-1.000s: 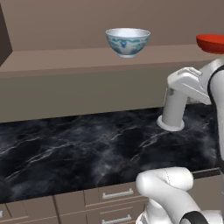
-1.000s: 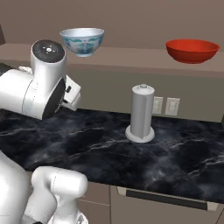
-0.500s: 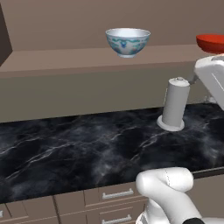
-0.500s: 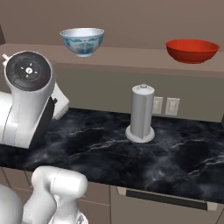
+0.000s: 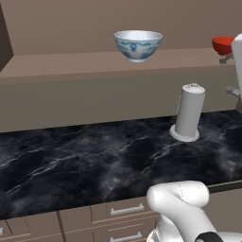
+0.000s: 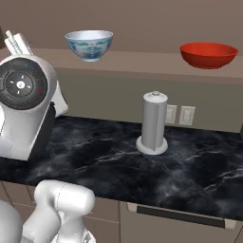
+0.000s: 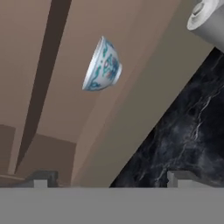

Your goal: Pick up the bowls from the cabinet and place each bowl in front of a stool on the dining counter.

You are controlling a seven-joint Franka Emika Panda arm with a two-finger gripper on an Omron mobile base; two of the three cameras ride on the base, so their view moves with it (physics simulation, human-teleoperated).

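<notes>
White bowl with the blue-green pattern (image 5: pixel 138 44) sits upright on the cabinet ledge (image 5: pixel 71 64), near the middle, open side up and nothing beside it, so we read it as the easier first pick. Red bowl (image 6: pixel 208 54) is on the same ledge, well apart to the right, also upright; in the left base view it is cut by the frame edge and partly behind our own arm. Both are up there because neither has been fetched yet; we judge the task at its very start. In the hand view the white bowl looks tipped on its side, but that is the camera's roll, not the bowl. The hand points at the ledge with the bowl above centre, which fits lining up an approach. Jaws: the two grey fingertips (image 7: pixel 41 180) show at the bottom of the hand view, set wide apart with nothing between them. Below the ledge, the black marble tabletop (image 5: pixel 85 160) carries a paper towel roll (image 6: pixel 154 122) on its stand, between the two bowls in line of sight, so any reach to the red bowl should clear it. Wall outlets (image 6: pixel 179 115) sit just behind the roll. Drawers (image 5: pixel 118 212) run under the tabletop edge.
</notes>
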